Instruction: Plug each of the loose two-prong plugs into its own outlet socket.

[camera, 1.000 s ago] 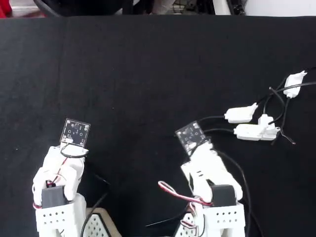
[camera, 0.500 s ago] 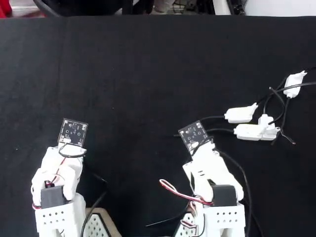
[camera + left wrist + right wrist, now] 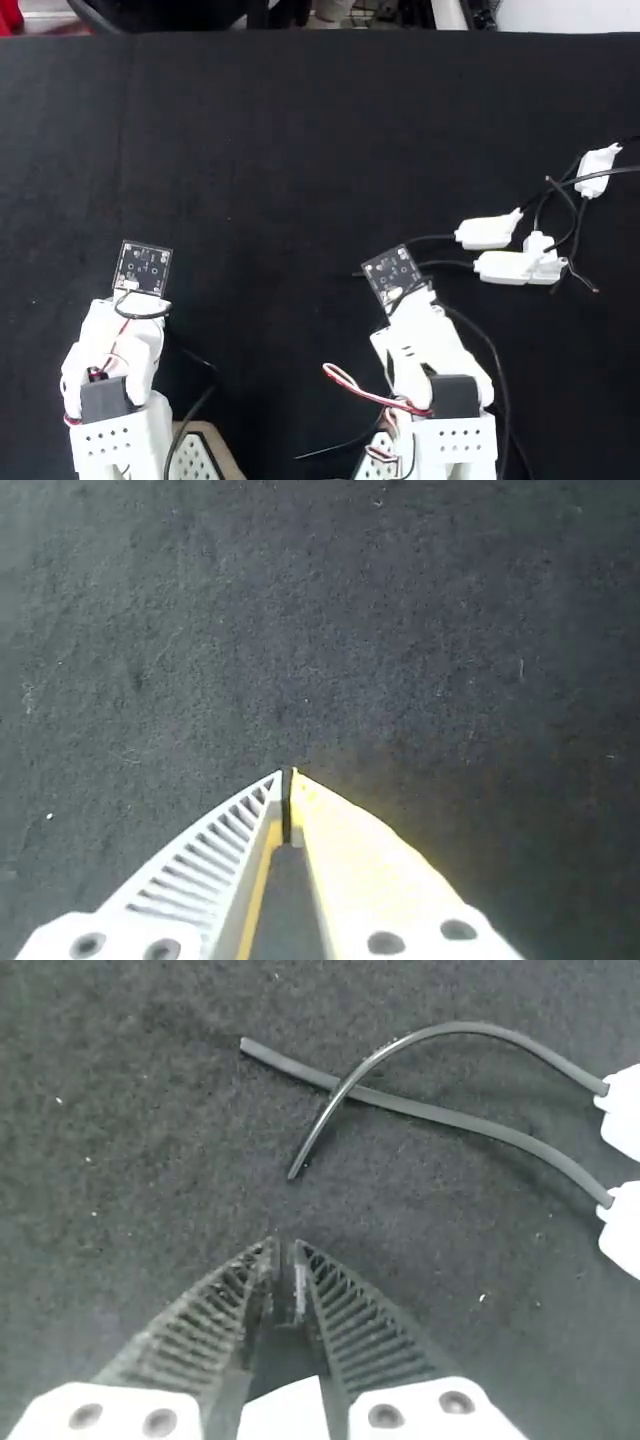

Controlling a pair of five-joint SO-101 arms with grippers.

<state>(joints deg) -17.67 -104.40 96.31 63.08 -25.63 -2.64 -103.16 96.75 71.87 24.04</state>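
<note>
Since the earlier frame, the left arm had edged slightly leftward. Both the left gripper (image 3: 288,780) and the right gripper (image 3: 283,1250) were pinched closed and empty over the black cloth (image 3: 300,150). The white plugs (image 3: 487,232) lay to the right arm's right, trailing black cords (image 3: 420,1100). They looked like light, rigid shells on limp cords, best pinched across the body.

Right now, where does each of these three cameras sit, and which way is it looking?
High view: fixed above the table, looking down; it shows the left arm, the right arm and the white plugs.
Left wrist view: on the left arm's wrist, looking past the shut left gripper down at the table.
Right wrist view: on the right arm's wrist, looking past the shut right gripper at two black cables.
Shared: the high and right wrist views both show those cables and white plugs.
</note>
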